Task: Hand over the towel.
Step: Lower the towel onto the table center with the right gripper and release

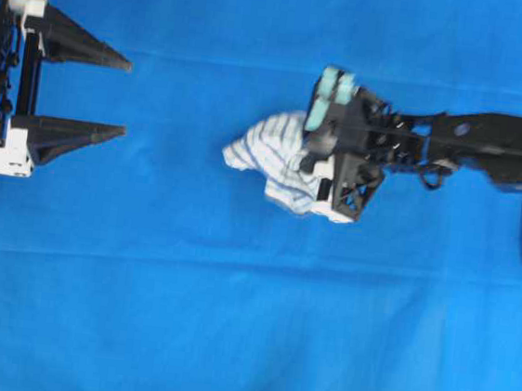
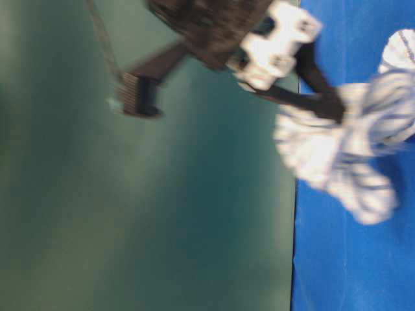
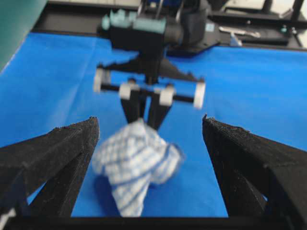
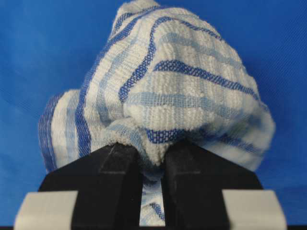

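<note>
At the left of the overhead view the left gripper (image 1: 122,97) sits spread wide, its two black fingers (image 1: 81,44) pointing toward the middle of the desk (image 1: 227,341) and nothing between them. From its own wrist camera those fingers (image 3: 53,163) frame the scene on either side, well apart from each other, with the towel (image 3: 136,163) showing in the gap ahead of them but not touching either one.

There is one towel (image 1: 274,160), a bunched white cloth with blue check stripes, near the middle of the overhead view, slightly right of centre. Its long axis runs roughly left to right with a slight slant, the loose end pointing toward the left gripper and the other end tucked under the right gripper (image 1: 315,169). In the left wrist view it hangs down from that gripper in a crumpled lump, its lower tip pointing at the blue cloth below.

The right gripper (image 4: 152,158) is clenched on the towel (image 4: 163,91): its two black fingers (image 4: 120,167) pinch a fold between them, with the rest of the cloth bulging out beyond the tips. The right arm (image 1: 491,136) reaches in from the right edge.

Between the two grippers lie the towel's loose end and open blue cloth. The table-level view is blurred; it shows the towel (image 2: 337,155) bunched at a black finger.
</note>
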Robot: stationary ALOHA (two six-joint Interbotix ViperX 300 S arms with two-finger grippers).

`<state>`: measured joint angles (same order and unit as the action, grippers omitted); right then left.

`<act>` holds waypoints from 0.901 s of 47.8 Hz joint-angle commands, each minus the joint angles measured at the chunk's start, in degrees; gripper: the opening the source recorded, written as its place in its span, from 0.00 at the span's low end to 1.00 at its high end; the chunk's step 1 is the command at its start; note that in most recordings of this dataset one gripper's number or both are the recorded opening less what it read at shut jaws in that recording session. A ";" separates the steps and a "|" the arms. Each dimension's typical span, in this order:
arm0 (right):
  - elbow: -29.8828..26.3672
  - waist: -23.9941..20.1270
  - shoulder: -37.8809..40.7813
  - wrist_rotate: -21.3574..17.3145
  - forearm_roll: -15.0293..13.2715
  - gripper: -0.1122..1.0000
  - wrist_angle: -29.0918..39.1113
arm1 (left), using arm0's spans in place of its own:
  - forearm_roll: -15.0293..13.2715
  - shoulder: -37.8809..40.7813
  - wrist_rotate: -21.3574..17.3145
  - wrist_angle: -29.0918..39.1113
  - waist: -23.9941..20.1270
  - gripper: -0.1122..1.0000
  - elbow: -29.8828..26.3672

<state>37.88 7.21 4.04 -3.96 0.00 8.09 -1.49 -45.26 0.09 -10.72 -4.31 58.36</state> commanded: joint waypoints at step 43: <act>-1.14 -0.26 -3.08 -1.67 0.09 0.75 0.09 | 0.00 0.09 0.09 -0.62 0.18 0.93 0.44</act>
<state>37.00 7.03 5.19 -5.54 0.18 8.35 -1.49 -45.18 0.09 -10.63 -4.31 59.41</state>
